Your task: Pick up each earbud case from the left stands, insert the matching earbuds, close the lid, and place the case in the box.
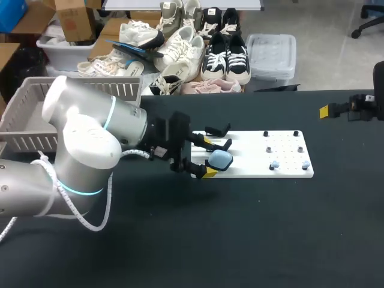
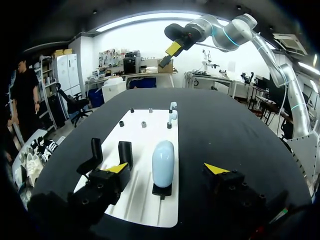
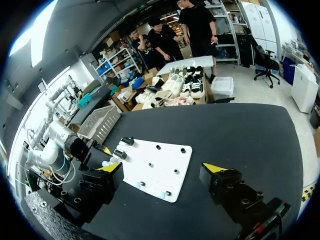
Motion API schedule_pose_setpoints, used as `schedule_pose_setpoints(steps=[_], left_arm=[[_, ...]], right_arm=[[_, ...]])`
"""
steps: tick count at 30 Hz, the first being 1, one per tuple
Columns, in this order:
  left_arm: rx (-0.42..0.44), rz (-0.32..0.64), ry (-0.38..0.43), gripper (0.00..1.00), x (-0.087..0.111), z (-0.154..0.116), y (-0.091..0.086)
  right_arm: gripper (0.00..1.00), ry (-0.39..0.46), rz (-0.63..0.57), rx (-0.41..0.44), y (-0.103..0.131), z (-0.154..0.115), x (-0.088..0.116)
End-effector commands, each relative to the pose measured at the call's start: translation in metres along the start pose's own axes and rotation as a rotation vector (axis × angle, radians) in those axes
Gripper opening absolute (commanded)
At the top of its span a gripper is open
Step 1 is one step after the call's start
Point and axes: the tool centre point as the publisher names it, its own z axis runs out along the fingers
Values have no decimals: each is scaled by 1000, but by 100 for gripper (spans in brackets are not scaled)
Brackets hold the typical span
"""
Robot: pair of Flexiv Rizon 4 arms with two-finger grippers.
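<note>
Head view, left hand (image 1: pixel 209 157) spread, pale-blue earbud case (image 1: pixel 219 159) between

The black table (image 1: pixel 252 240) lies bare across the lower half of the head view and to the right of the white board (image 1: pixel 252 157). At the board's left end the left gripper (image 1: pixel 209 157) straddles the pale blue case (image 1: pixel 221 159), fingers apart, with a gap on each side. Two black stands (image 1: pixel 217 128) crowd just behind. Small pegs (image 1: pixel 268 149) and earbuds (image 1: pixel 275 165) dot the board's right end. The basket (image 1: pixel 30 114) fills the upper left. The right gripper (image 1: pixel 329 111), fingers spread, sits at the upper right edge.
</note>
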Motion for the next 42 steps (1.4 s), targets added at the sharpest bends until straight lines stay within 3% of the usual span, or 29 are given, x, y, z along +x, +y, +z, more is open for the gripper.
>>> schedule_pose_setpoints(steps=[1, 4, 6, 21, 27, 28, 32, 42], left_arm=[[14, -10, 1, 95, 1, 4, 3], [13, -11, 3, 90, 2, 7, 3], [14, -11, 8, 78, 4, 9, 3], [16, -25, 15, 78, 4, 15, 6], [17, -27, 9, 69, 2, 13, 5], [17, -28, 8, 58, 2, 13, 5], [18, -30, 10, 51, 3, 13, 5], [20, -40, 9, 47, 4, 13, 3]], right_arm=[[100, 4, 0, 0, 0, 0, -1], [100, 4, 0, 0, 0, 0, -1], [100, 4, 0, 0, 0, 0, -1], [100, 4, 0, 0, 0, 0, -1], [100, 4, 0, 0, 0, 0, -1], [100, 4, 0, 0, 0, 0, -1], [100, 4, 0, 0, 0, 0, -1], [100, 4, 0, 0, 0, 0, -1]])
